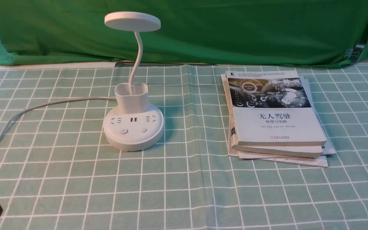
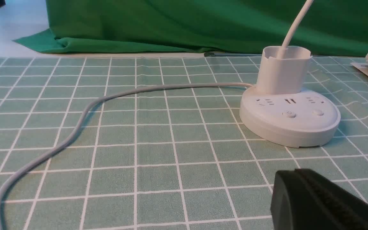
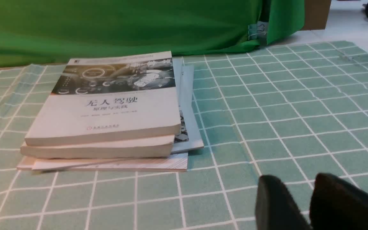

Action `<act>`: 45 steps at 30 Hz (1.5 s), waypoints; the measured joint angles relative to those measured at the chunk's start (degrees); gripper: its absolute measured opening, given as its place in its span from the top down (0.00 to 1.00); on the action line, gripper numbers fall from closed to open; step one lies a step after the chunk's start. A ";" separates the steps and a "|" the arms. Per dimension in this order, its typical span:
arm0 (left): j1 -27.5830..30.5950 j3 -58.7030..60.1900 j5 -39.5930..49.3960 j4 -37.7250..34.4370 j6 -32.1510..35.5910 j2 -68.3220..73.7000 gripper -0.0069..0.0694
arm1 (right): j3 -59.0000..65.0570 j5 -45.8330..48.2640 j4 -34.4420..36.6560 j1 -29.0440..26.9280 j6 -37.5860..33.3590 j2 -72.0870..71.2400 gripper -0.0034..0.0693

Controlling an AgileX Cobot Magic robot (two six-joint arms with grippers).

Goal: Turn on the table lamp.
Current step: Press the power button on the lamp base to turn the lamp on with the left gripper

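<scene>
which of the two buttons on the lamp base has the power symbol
The left button, nearer the cord; the right button looks plain.

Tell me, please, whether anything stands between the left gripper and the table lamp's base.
Nothing visible stands between the left gripper and the lamp's base; only green checked tablecloth shows there.

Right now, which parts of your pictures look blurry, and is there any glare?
Right wrist view: the claw is blurry, the book stack clearer. Left wrist view: the claw's dark tips look soft, the lamp base sharper. Front view: no strong glare on the book cover.
</scene>
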 joint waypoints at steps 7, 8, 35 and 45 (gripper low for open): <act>0.00 0.00 0.00 0.00 0.00 0.00 0.90 | 0.00 -0.12 0.00 0.00 0.00 0.00 0.63; 0.00 0.00 0.00 0.00 0.00 0.00 0.90 | 0.00 -0.12 0.00 0.00 0.00 0.00 0.63; 0.00 0.00 -8.77 0.81 2.22 0.00 0.90 | 0.00 -0.07 0.00 0.00 0.00 0.00 0.63; 0.00 0.00 -52.49 0.85 1.60 0.00 0.90 | 0.00 -0.03 0.00 0.00 0.00 0.00 0.63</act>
